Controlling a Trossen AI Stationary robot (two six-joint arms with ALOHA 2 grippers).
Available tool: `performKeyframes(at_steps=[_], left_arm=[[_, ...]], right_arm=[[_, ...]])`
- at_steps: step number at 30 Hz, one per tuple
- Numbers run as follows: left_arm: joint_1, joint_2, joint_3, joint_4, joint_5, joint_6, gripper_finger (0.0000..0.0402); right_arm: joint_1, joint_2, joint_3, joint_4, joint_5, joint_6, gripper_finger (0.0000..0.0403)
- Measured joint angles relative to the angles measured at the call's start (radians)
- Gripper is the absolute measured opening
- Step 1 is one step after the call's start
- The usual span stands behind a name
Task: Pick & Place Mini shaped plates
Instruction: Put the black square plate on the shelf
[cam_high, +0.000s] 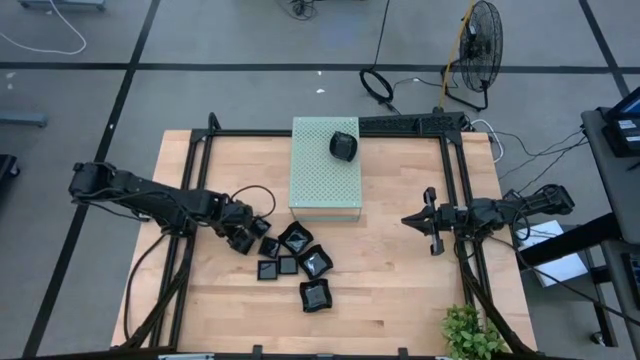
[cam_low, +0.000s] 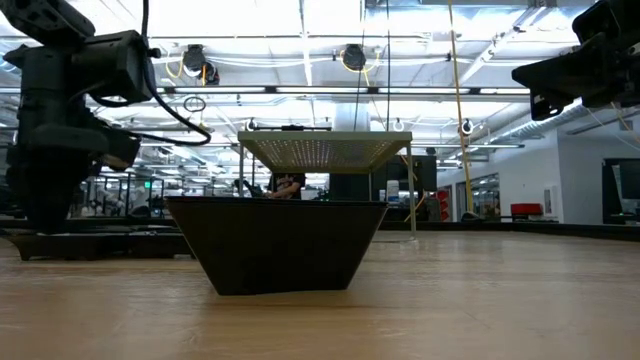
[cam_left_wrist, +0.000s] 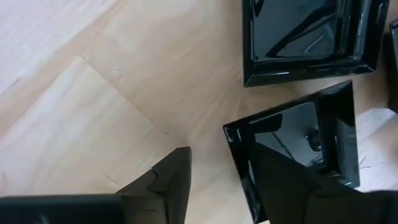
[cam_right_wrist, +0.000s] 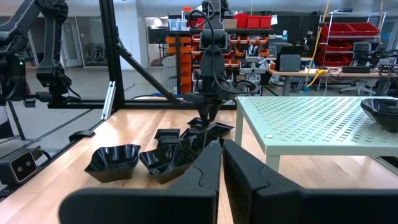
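The wooden table (cam_high: 400, 290) carries the pale green box (cam_high: 325, 170), with one black dish (cam_high: 343, 146) on its top by a back corner. The other mini shaped plates (cam_high: 300, 262) cluster flat just in front of the box, rims up, with no clear long axis. The left gripper (cam_high: 250, 238) stands over the cluster's edge, fingers spread astride a square plate's rim (cam_left_wrist: 292, 146), holding nothing. The right gripper (cam_high: 433, 222), right of the box, is closed and empty.
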Motion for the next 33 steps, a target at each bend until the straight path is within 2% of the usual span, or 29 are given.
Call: performKeyframes(at_steps=[3, 10, 12, 18, 24, 29, 33], left_arm=[[0.001, -0.002, 0.0, 0.007, 0.01, -0.026, 0.0135], [0.0, -0.003, 0.0, 0.016, 0.025, -0.078, 0.0027], [0.001, -0.003, 0.0, 0.015, 0.042, -0.074, 0.0009], [0.001, -0.001, 0.021, 0.0, 0.077, -0.073, 0.0013], [0.0, -0.013, 0.099, -0.038, 0.096, -0.033, 0.0009], [0.0, -0.03, 0.214, -0.093, 0.055, 0.027, 0.0005], [0.0, -0.037, 0.329, -0.085, -0.036, 0.109, 0.0009]], right_arm=[[0.0, 0.0, 0.0, 0.0, 0.0, 0.0, 0.0008], [0.0, 0.0, 0.0, 0.0, 0.0, 0.0, 0.0007], [0.0, 0.0, 0.0, 0.0, 0.0, 0.0, 0.0008], [0.0, 0.0, 0.0, 0.0, 0.0, 0.0, 0.0007], [0.0, 0.0, 0.0, 0.0, 0.0, 0.0, 0.0009], [0.0, 0.0, 0.0, 0.0, 0.0, 0.0, 0.0006], [0.0, 0.002, 0.0, 0.0, 0.0, 0.0, 0.0008]])
